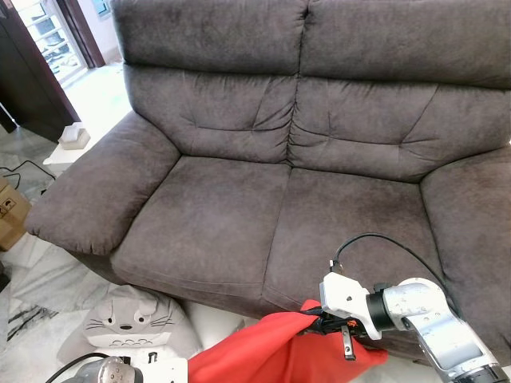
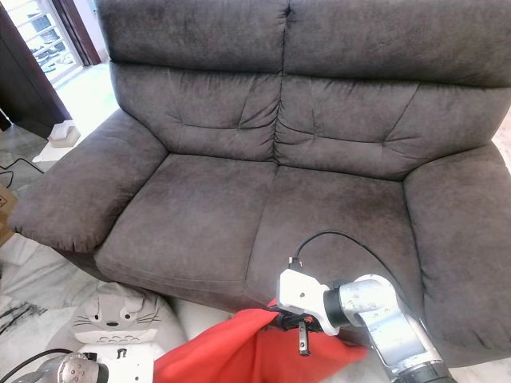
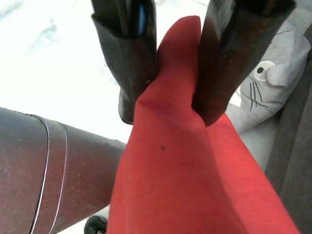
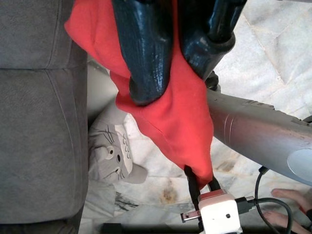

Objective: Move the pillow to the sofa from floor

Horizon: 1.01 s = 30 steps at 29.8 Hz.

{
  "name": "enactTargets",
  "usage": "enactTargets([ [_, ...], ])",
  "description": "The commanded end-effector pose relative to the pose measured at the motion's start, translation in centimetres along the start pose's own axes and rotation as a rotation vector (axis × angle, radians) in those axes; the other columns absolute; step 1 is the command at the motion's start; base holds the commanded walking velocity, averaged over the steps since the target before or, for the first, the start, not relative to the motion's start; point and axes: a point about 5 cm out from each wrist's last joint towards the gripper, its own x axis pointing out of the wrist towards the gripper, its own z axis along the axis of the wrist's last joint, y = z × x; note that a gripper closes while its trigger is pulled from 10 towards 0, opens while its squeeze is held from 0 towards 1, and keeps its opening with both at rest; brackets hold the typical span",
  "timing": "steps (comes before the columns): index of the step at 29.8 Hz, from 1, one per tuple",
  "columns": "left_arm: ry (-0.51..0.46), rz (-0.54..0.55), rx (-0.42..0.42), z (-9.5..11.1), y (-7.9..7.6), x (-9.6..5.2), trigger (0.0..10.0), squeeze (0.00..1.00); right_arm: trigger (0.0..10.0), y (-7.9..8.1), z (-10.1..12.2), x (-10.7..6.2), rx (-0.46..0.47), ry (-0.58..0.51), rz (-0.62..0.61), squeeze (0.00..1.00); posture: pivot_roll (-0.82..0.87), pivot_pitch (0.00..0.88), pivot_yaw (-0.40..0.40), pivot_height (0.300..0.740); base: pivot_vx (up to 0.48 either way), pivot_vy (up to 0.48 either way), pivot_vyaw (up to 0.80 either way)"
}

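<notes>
gripping the red pillow (image 1: 263, 355) from both ends, the two grippers hold it with only the right end off the floor just in front of the sofa (image 1: 239, 215) seat's front edge. the right gripper (image 1: 319, 317) has its two black fingers (image 4: 146, 53) pressed together on one corner of the red fabric, which bunches between them and hangs down beyond the fingertips. in the right wrist view the cloth stretches away from those fingers to the far end, where the left gripper (image 4: 201, 187) pinches the opposite corner.

the left gripper's fingers (image 3: 129, 58) are likewise clamped on the pillow, one on each side of a raised fold, with the red cloth spreading wide beneath and past the tips. beyond these fingers, off to one side, lies a grey totoro plush cushion (image 3: 265, 83) on the pale marble floor (image 1: 36, 279), resting against the base of the sofa. it sits below the held pillow and apart from both sets of fingers.

the sofa is a dark grey-brown two-seater with two seat cushions and padded arms, and the pillow has not yet reached its seat. past the right fingertips, at the edge of the right wrist view, a person's bare feet rest on the floor beside a black cable (image 4: 265, 195). a silver forearm (image 4: 258, 131) crosses just behind the red cloth.
</notes>
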Motion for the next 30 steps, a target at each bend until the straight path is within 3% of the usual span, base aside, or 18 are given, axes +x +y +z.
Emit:
enactTargets([
  [1, 0.014, -0.016, -0.004, -0.6, -0.4, -0.2, 0.0, 0.0, 10.0, -0.3, 2.2, -0.3, -0.072, -0.095, -0.012, 0.0, 0.01, 0.123, 0.087, 0.74, 0.0, 0.0, 0.0],
  [12, -0.014, -0.02, 0.021, -0.1, -0.3, -0.1, 0.0, 0.0, 10.0, -0.1, 1.7, 0.2, -0.053, -0.089, -0.016, 0.0, 0.01, 0.11, 0.089, 0.74, 0.0, 0.0, 0.0],
  [17, -0.042, 0.03, 0.051, 0.4, 0.3, -0.3, 0.0, 0.0, 10.0, 0.0, 1.2, 0.4, -0.043, -0.076, -0.016, 0.0, 0.02, 0.105, 0.087, 0.74, 0.0, 0.0, 0.0],
  [21, -0.073, 0.103, 0.038, 1.1, 1.5, -0.4, 0.0, 0.0, 10.0, 0.2, 0.8, 0.8, -0.036, -0.064, -0.016, 0.0, 0.02, 0.103, 0.087, 0.74, 0.0, 0.0, 0.0],
  [30, -0.108, 0.162, 0.028, 1.7, 2.2, -0.5, 0.0, 0.0, 10.0, 0.0, 0.3, 1.3, 0.004, -0.086, -0.077, 0.0, 0.03, 0.104, 0.089, 0.74, 0.0, 0.0, 0.0],
])
